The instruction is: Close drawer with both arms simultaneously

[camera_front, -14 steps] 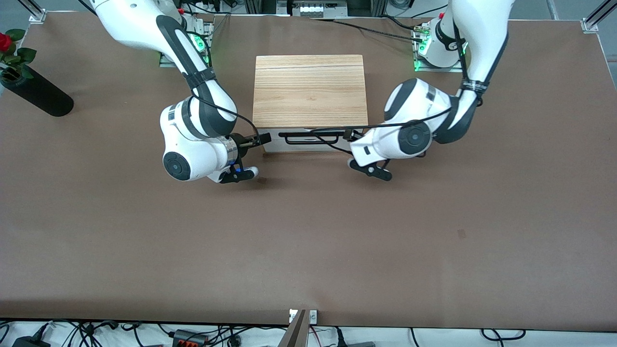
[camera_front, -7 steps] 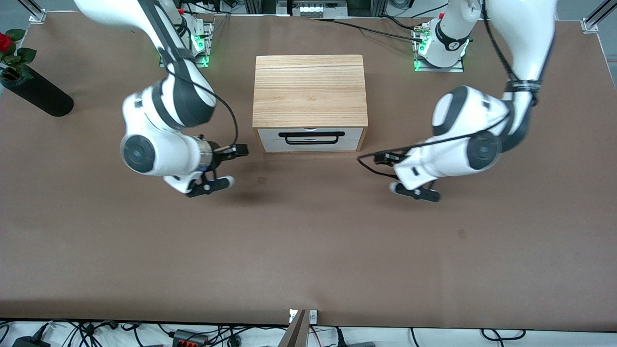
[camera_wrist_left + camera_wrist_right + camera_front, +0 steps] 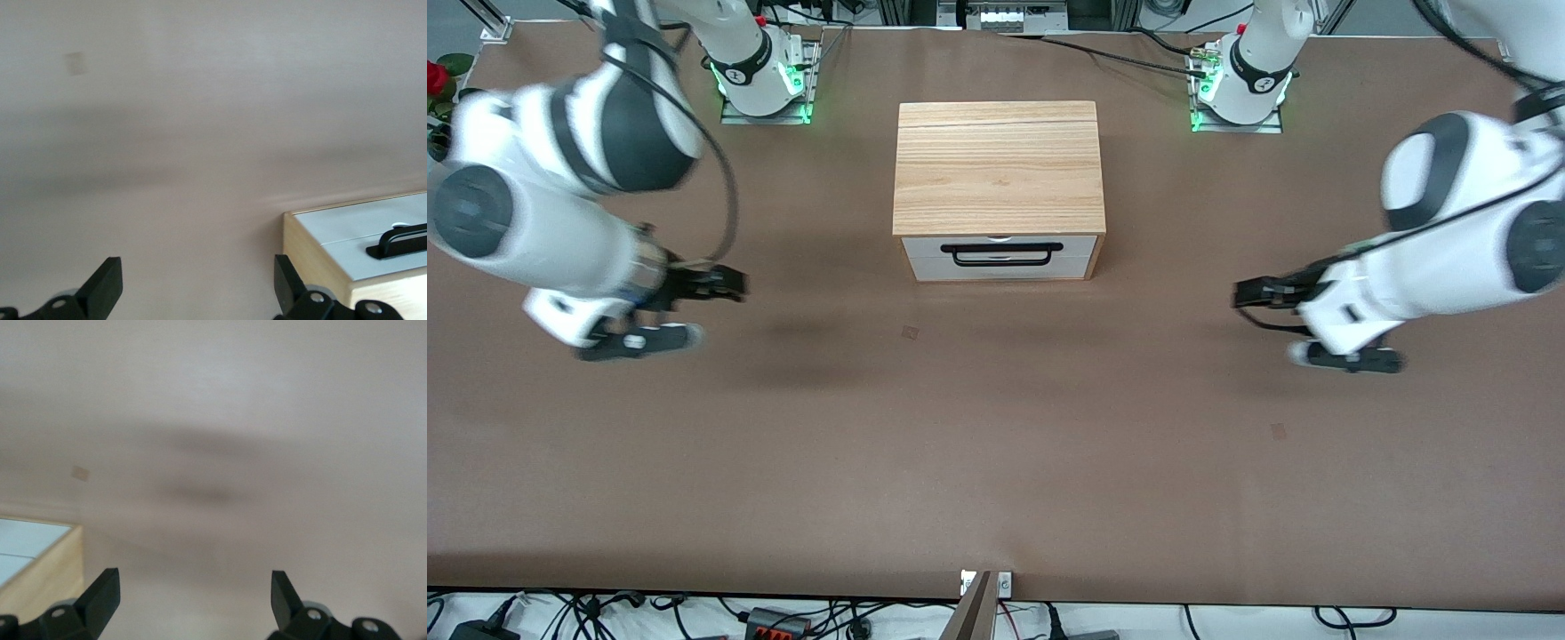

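The light-wood cabinet (image 3: 998, 169) stands at the middle of the table. Its drawer (image 3: 1000, 259), white front with a black bar handle (image 3: 1000, 253), sits flush in the cabinet. My right gripper (image 3: 734, 284) is open and empty, high over bare table, well off toward the right arm's end. My left gripper (image 3: 1240, 293) is open and empty, high over bare table toward the left arm's end. The left wrist view shows open fingers (image 3: 107, 287), the cabinet's corner (image 3: 313, 257) and the drawer front (image 3: 363, 230). The right wrist view shows open fingers (image 3: 103, 593) and the cabinet's edge (image 3: 43, 577).
A red rose (image 3: 436, 78) in a dark vase lies at the right arm's end, mostly hidden by the right arm. The arm bases (image 3: 760, 84) (image 3: 1240, 89) stand at the table's back edge. Small marks (image 3: 910, 332) (image 3: 1279, 431) dot the brown table.
Both grippers have left the drawer front and swung outward, each toward its own end of the table. The drawer stayed flush.
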Motion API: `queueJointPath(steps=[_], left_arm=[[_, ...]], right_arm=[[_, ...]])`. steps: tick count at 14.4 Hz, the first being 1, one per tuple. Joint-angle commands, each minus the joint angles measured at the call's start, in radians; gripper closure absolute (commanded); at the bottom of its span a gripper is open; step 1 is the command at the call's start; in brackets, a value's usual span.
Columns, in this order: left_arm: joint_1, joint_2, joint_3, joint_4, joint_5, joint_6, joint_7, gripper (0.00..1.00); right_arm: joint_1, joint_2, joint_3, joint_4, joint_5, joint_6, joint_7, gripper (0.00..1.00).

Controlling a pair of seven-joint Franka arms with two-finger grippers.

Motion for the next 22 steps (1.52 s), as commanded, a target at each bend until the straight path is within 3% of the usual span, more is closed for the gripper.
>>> queueJointPath(steps=[1, 4, 6, 8, 10, 12, 14, 16, 22], left_arm=[[0.015, 0.000, -0.006, 0.091, 0.085, -0.090, -0.007, 0.00], [0.046, -0.003, 0.010, 0.143, 0.108, -0.133, -0.010, 0.00], [0.072, -0.029, 0.011, 0.144, 0.110, -0.130, -0.006, 0.00], [0.058, -0.063, 0.039, 0.131, 0.111, -0.130, -0.007, 0.00], [-0.042, -0.130, 0.159, 0.058, 0.115, -0.115, 0.002, 0.00], [-0.060, -0.216, 0.175, -0.074, 0.118, -0.032, 0.008, 0.00], [-0.061, -0.272, 0.171, -0.155, 0.134, 0.007, 0.010, 0.00], [-0.067, -0.278, 0.148, -0.154, 0.206, 0.007, 0.004, 0.00], [-0.063, -0.269, 0.146, -0.151, 0.203, -0.009, 0.011, 0.00]], right_arm=[[0.001, 0.001, -0.064, 0.151, -0.025, -0.168, -0.014, 0.00], [-0.033, -0.064, -0.055, 0.081, -0.025, -0.196, -0.011, 0.00], [-0.169, -0.147, 0.082, -0.052, -0.025, -0.147, -0.008, 0.00], [-0.284, -0.265, 0.202, -0.234, -0.030, 0.003, 0.003, 0.00], [-0.378, -0.376, 0.277, -0.402, -0.031, 0.158, 0.008, 0.00], [-0.418, -0.396, 0.288, -0.409, -0.031, 0.159, 0.003, 0.00], [-0.421, -0.395, 0.288, -0.342, -0.034, 0.037, 0.004, 0.00], [-0.421, -0.391, 0.288, -0.312, -0.071, 0.013, 0.004, 0.00], [-0.438, -0.370, 0.281, -0.286, -0.072, -0.015, 0.005, 0.00]])
